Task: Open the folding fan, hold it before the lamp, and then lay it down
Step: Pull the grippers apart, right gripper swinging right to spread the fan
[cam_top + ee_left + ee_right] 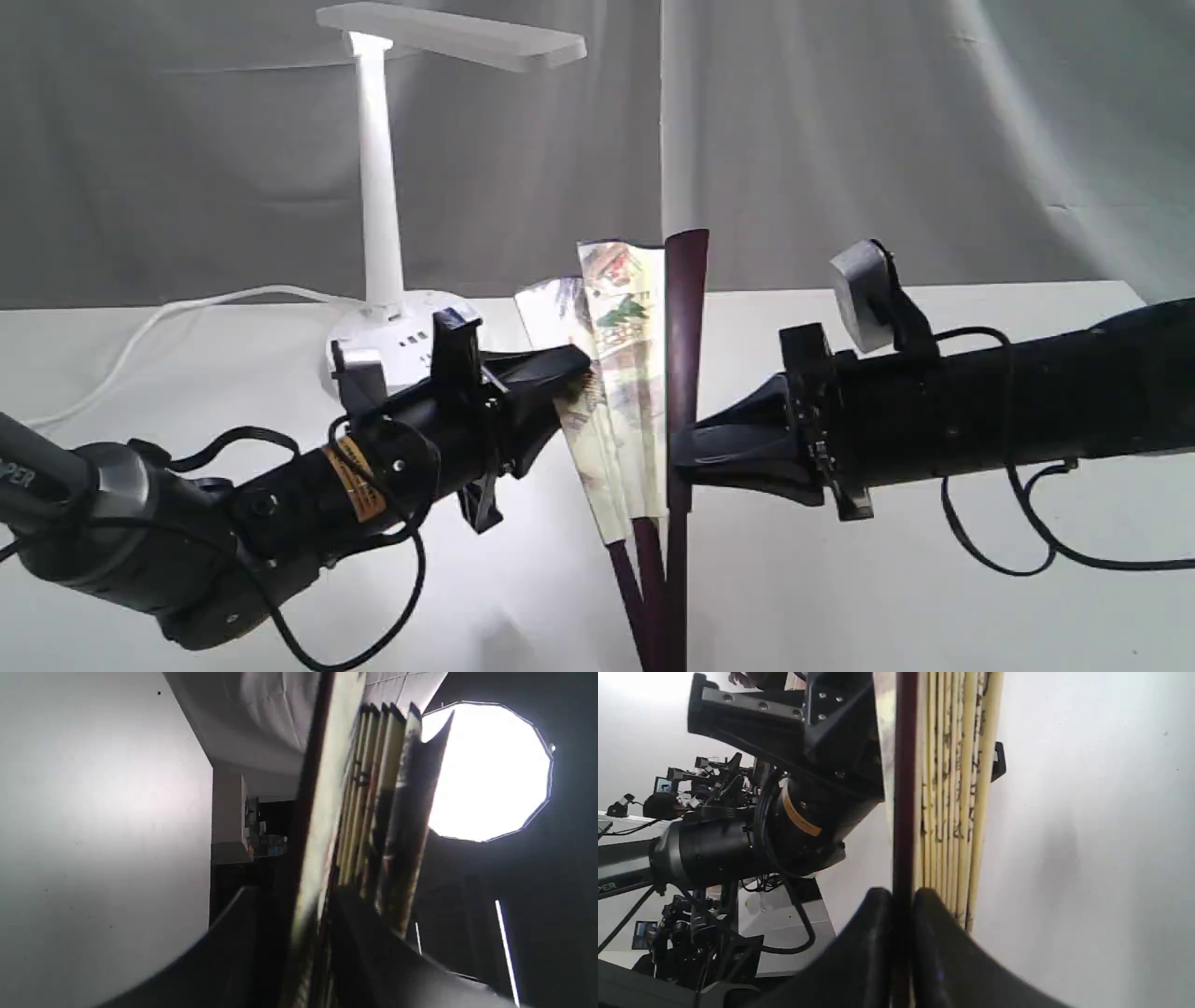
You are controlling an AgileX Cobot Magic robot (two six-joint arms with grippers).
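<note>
The folding fan [625,373] stands upright above the white table, partly spread, its painted cream pleats bunched between dark maroon ribs. My left gripper [568,371] is closing on the fan's left outer pleats; in the left wrist view the fan [369,812] runs edge-on between the fingers. My right gripper [680,443] is shut on the right maroon guard rib [903,788], pinched between both fingers. The white lamp [378,187] stands behind and to the left, its round base [392,345] just behind my left wrist.
The lamp's white cord [159,322] trails left across the table [980,597]. A grey cloth backdrop [887,131] hangs behind. A black cable [1008,551] loops under my right arm. A bright studio light [490,770] shows in the left wrist view.
</note>
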